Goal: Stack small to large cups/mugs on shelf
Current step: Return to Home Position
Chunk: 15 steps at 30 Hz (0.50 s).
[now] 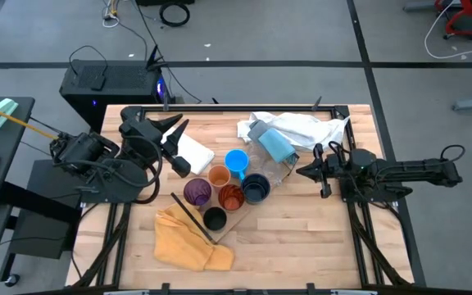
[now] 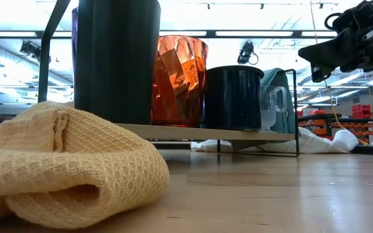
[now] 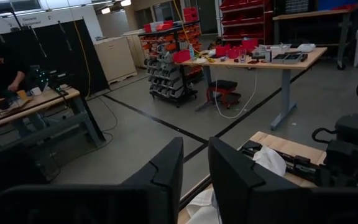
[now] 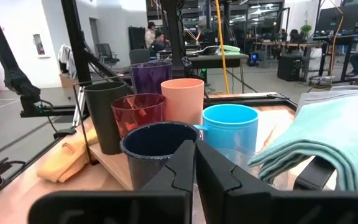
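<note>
Six cups stand close together on the pale wooden shelf (image 1: 238, 220) at the table's middle: purple (image 1: 197, 192), orange (image 1: 219, 175), bright blue mug (image 1: 237, 161), red-orange tumbler (image 1: 231, 197), dark bluish cup (image 1: 256, 188), and black mug (image 1: 214, 218). They stand upright on their bases, also in the right wrist view, on the shelf (image 4: 114, 165). My right gripper (image 1: 304, 170) is shut and empty, right of the cups and above the table (image 2: 311, 55). My left gripper (image 1: 180, 124) is slightly open and empty at the far left, above the white pad.
A yellow waffle cloth (image 1: 191, 242) lies at the near left beside the shelf. A white pad (image 1: 193, 153) lies left of the cups. A pale-blue folded cloth and a white cloth (image 1: 297, 127) lie at the far right. A clear glass mug (image 2: 274, 100) stands behind the dark cup.
</note>
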Motion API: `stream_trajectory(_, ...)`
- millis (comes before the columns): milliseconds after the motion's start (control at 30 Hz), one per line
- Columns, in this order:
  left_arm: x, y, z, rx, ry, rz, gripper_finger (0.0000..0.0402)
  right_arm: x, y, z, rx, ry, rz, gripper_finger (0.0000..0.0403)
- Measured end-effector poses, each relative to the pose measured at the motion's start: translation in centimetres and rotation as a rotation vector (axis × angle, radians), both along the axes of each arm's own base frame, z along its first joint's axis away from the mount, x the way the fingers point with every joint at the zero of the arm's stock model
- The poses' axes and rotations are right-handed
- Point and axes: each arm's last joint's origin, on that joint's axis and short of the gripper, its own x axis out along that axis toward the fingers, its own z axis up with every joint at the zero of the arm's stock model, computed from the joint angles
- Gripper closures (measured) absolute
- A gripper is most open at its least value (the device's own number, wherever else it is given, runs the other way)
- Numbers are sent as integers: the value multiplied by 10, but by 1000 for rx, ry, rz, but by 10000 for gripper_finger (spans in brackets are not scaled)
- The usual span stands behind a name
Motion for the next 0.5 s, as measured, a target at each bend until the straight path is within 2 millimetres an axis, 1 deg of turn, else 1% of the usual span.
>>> stream_trajectory(500,0,-3,1,-4,-8,-13,313,-1,0,1,-2,-7,4,379)
